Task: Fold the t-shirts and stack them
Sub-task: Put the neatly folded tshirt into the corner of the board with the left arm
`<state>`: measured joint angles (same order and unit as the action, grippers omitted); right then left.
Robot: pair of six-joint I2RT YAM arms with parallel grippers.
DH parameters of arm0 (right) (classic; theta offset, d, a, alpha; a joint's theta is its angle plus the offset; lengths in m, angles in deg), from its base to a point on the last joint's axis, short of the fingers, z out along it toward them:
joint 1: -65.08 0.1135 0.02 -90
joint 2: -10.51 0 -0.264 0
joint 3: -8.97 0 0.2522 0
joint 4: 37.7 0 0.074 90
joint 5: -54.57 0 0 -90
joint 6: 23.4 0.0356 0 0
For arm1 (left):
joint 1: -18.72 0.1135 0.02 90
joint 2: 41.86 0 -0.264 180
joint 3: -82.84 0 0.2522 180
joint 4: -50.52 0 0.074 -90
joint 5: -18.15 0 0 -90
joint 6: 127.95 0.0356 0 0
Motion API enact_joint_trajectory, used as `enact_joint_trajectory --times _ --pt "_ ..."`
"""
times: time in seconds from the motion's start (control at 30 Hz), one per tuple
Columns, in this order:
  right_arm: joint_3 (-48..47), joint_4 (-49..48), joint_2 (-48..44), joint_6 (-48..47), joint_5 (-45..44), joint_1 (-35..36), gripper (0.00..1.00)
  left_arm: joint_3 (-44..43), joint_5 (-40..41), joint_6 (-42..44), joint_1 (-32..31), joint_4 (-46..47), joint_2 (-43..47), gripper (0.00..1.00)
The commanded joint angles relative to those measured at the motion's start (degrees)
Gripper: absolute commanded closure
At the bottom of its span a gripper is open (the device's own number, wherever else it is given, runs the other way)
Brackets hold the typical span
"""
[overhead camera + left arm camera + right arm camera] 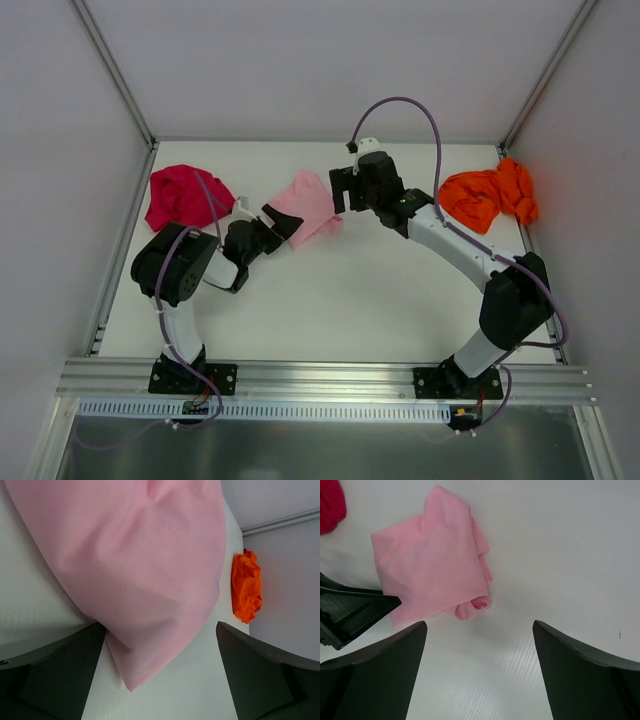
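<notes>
The step in hand appears to be taking hold of the light pink t-shirt (308, 203) so that it can be spread flat before folding. The left gripper (272, 226) stands released, its jaws wide apart. The shirt's near edge lies between them, close against one finger (55, 670). The right gripper (341, 190) is likewise released and hovers just beside the shirt's right-hand side, holding nothing. For a clean result, each claw should close on a single layer at an outer edge, not on the bunched middle. The two should then draw apart evenly so the cloth opens without twisting. The pink shirt lies on the white table (350, 300), mid-width and toward the back, crumpled into a loose wad with one corner rolled into a small curl. The magenta-red t-shirt (180, 196) lies heaped at the back left and the orange t-shirt (488, 196) at the back right; both are well apart from the pink one.
</notes>
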<state>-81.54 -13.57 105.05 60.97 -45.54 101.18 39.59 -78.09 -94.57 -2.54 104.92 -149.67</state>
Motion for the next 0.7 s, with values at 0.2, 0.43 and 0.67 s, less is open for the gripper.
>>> enact_joint_trajectory --times 0.2,0.43,0.67 --pt "3.5 -1.1 -5.9 -1.3 -2.8 0.0 0.07 2.5 -3.1 1.9 0.3 -6.8 -2.1 0.09" --pt "4.4 -1.8 -6.9 -0.2 -1.8 0.0 0.07 -1.9 -7.6 3.0 0.1 -10.2 -3.7 0.6" --pt "5.2 -1.6 -8.4 -0.3 -2.0 0.0 0.06 -2.7 -7.0 3.9 -0.2 -12.0 -3.9 1.0"
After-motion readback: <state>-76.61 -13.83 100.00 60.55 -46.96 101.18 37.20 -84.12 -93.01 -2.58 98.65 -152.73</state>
